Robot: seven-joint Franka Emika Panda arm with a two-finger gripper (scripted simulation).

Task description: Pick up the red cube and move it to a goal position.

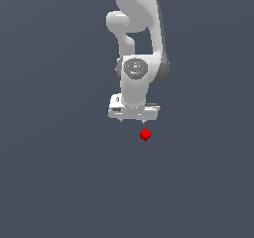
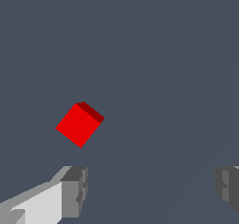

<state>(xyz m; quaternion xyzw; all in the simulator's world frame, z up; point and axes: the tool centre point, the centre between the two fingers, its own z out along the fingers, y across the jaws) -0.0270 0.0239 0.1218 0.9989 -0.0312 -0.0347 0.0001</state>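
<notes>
The red cube (image 1: 145, 134) is a tiny bright red block lying on the flat grey ground, turned at an angle. My white gripper (image 1: 133, 120) hangs just above it and slightly toward the exterior view's left, pointing down. Its two short fingertips (image 1: 121, 119) stand wide apart with nothing between them. In the wrist view the red cube (image 2: 79, 124) lies ahead of the grey finger pads (image 2: 74, 190), apart from them and outside the gap of the open gripper (image 2: 151, 188).
The grey ground (image 1: 59, 182) stretches plain in all directions around the cube. The white arm (image 1: 136, 29) rises above the gripper to the frame's top edge.
</notes>
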